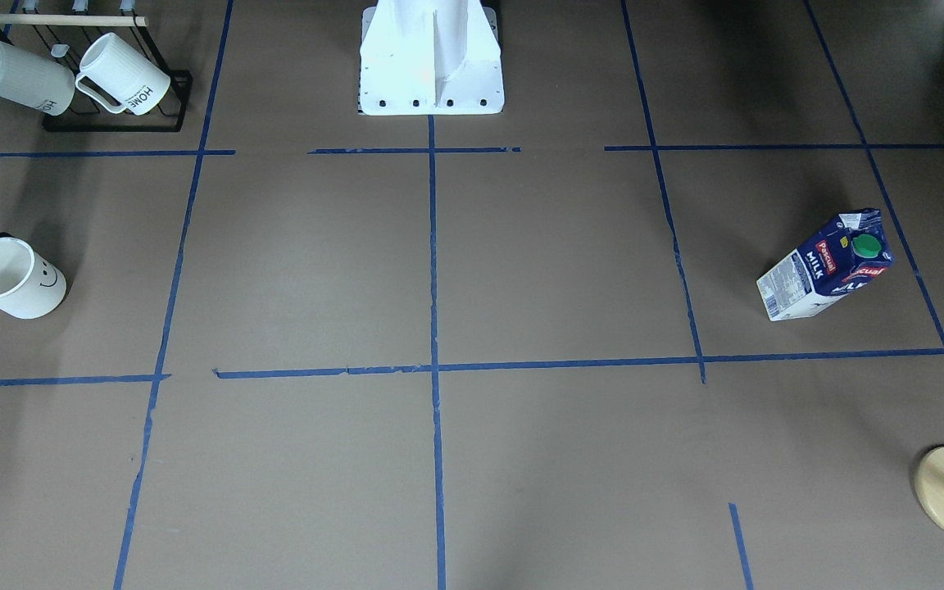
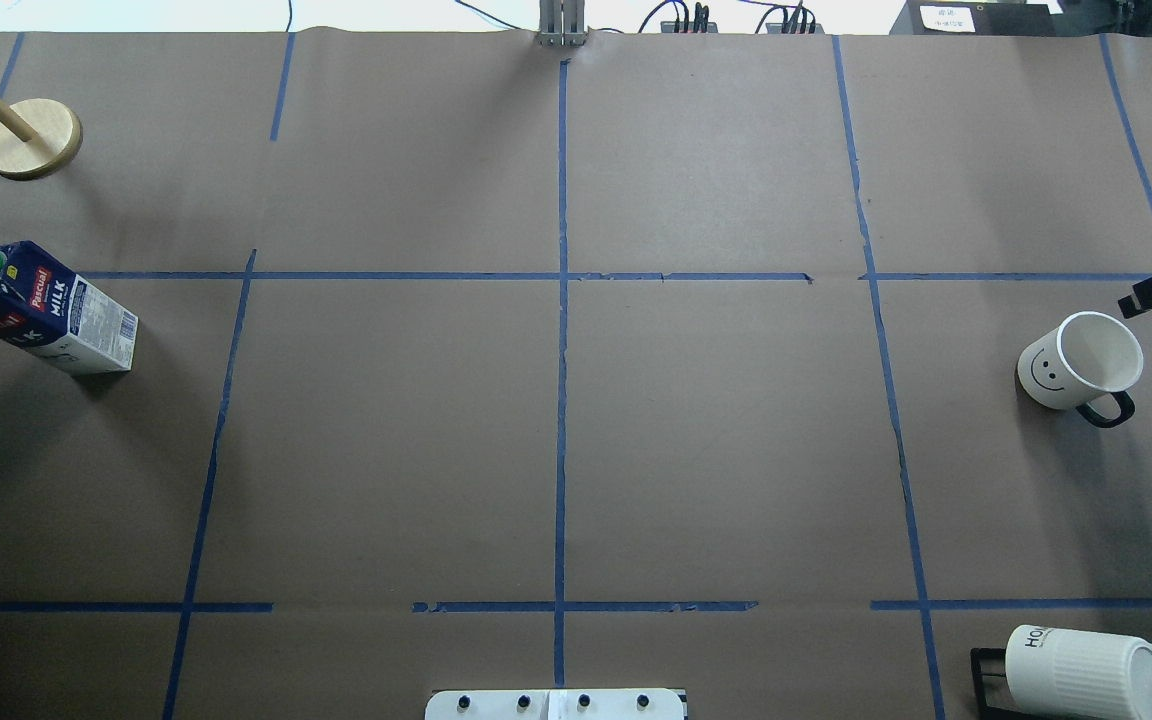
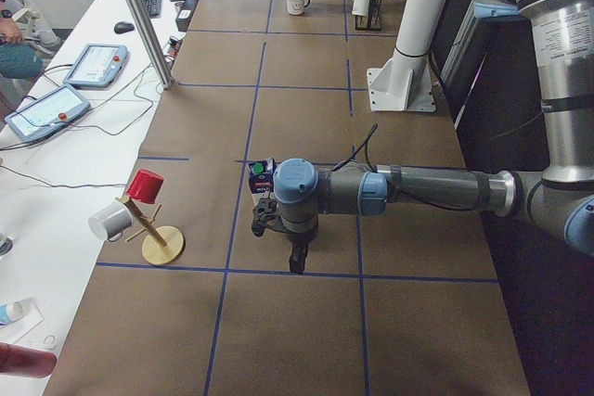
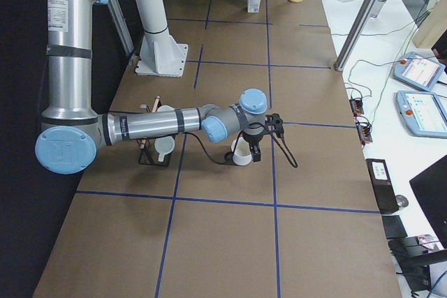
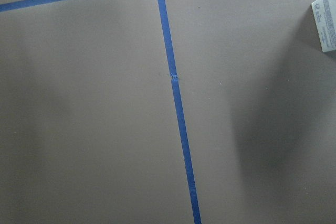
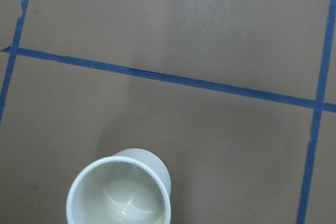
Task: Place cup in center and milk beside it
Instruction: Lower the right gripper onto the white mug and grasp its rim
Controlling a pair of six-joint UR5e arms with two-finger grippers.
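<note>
cup (image 2: 1079,362) upright, far right, well off centre (image 2: 563,276) | milk (image 2: 41,310) upright, far left | right gripper (image 2: 1151,293) just beside cup rim — jaws: open | left gripper (image 3: 290,243) near milk — jaws: open | cup likely stiff, slick, breakable: pinch wall at rim | milk may dent: grip mid-body

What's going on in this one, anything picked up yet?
Nothing is held yet. The right gripper hangs close by the cup at the robot's right end of the table, and the left gripper hangs near the milk at the left end. Cup and milk both stand upright, far from the center. Both grippers are open.
</note>
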